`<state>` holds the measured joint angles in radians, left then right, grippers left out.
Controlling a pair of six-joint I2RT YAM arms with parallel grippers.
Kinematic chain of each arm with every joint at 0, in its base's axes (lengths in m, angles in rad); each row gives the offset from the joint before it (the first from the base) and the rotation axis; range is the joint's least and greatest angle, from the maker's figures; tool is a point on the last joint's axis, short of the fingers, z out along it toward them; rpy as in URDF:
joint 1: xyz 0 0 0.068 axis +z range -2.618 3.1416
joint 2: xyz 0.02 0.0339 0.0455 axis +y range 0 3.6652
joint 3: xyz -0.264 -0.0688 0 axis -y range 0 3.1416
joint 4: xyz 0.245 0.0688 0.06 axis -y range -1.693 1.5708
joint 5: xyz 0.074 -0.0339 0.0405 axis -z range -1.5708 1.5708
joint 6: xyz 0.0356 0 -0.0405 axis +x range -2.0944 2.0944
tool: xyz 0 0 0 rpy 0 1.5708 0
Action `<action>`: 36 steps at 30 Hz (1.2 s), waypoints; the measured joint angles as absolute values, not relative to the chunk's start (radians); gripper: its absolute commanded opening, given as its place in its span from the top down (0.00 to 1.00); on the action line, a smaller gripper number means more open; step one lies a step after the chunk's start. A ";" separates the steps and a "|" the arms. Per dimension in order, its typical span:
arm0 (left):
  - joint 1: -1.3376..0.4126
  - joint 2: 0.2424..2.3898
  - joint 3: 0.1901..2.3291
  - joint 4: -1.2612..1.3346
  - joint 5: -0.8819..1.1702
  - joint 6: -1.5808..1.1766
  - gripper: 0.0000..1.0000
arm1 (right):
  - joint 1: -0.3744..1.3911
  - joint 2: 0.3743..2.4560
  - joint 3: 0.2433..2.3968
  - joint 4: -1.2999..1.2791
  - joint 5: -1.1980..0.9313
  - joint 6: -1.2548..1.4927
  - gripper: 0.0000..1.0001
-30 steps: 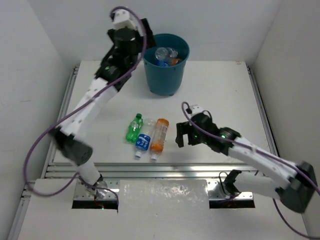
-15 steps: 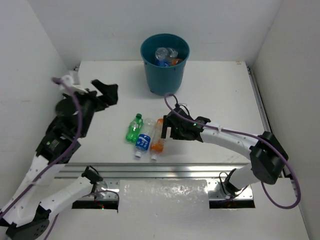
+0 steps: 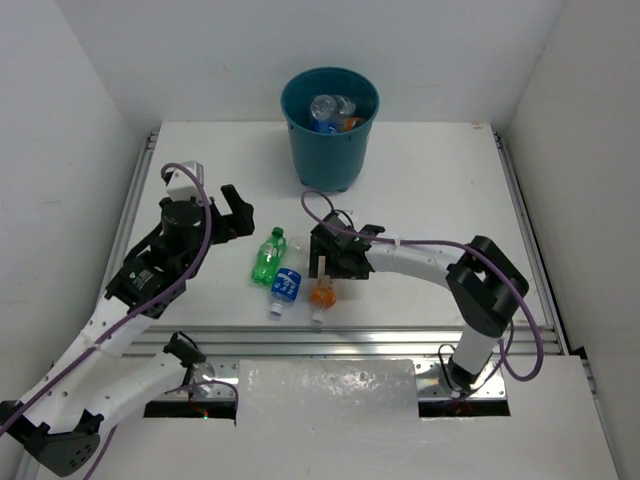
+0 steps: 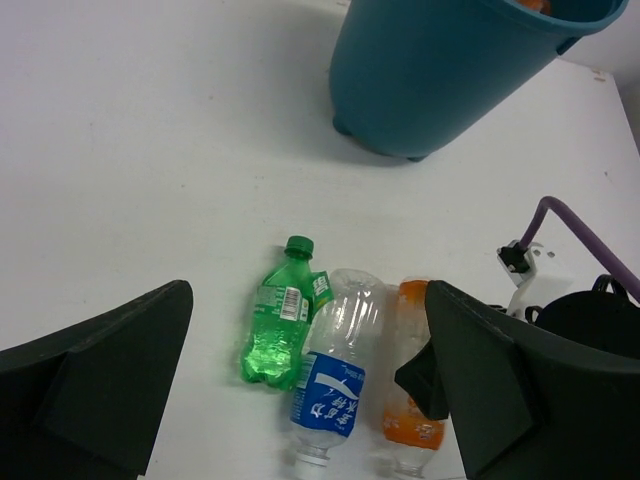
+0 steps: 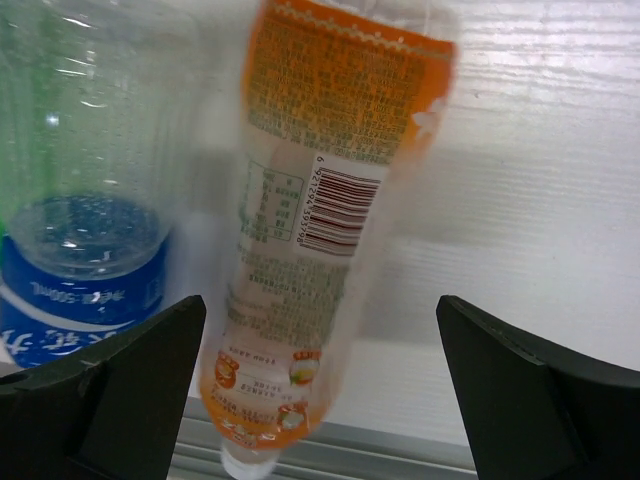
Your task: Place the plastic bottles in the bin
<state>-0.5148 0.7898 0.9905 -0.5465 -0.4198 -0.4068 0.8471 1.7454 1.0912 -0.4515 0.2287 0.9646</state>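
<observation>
Three plastic bottles (image 3: 288,283) lie outside the bin (image 3: 330,150). The orange-labelled bottle (image 5: 320,200) sits ungripped between the wide-open fingers of the right pincer (image 5: 320,400), and the blue-labelled bottle (image 4: 325,385) and green bottle (image 4: 278,330) lie just beside it, off to the side of the raised, open left pincer (image 4: 305,400). Several others (image 3: 328,108) are already in the bin, well beyond both pincers.

One green bottle (image 3: 267,257), one blue-labelled bottle (image 3: 287,285), one orange-labelled bottle (image 3: 322,294) and one teal bin (image 3: 330,152).
</observation>
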 measured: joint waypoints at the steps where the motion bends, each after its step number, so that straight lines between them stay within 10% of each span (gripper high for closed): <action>1: -0.515 0.790 0.988 -0.544 -0.419 -0.405 0.00 | 0.847 1.749 1.091 -0.456 0.233 0.964 0.03; 5: -0.515 0.790 0.978 -0.543 -0.414 -0.398 0.00 | 0.847 1.760 1.091 -0.476 0.241 0.954 0.09; 14: -0.516 0.790 0.972 -0.534 -0.328 -0.402 0.00 | 0.843 1.687 0.956 -0.451 0.237 0.899 0.76; 28: -0.771 0.984 0.871 -0.206 0.249 -0.524 0.00 | 0.838 0.797 0.675 -0.255 -0.067 0.430 0.80; 36: -0.885 1.070 0.942 -0.022 0.366 -0.539 0.10 | 0.838 0.659 0.673 -0.220 -0.292 0.296 0.80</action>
<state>-0.8852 1.0702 0.9424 -0.0223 0.3660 -0.5392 0.8383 0.6594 0.6731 -0.2203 -0.2916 0.2962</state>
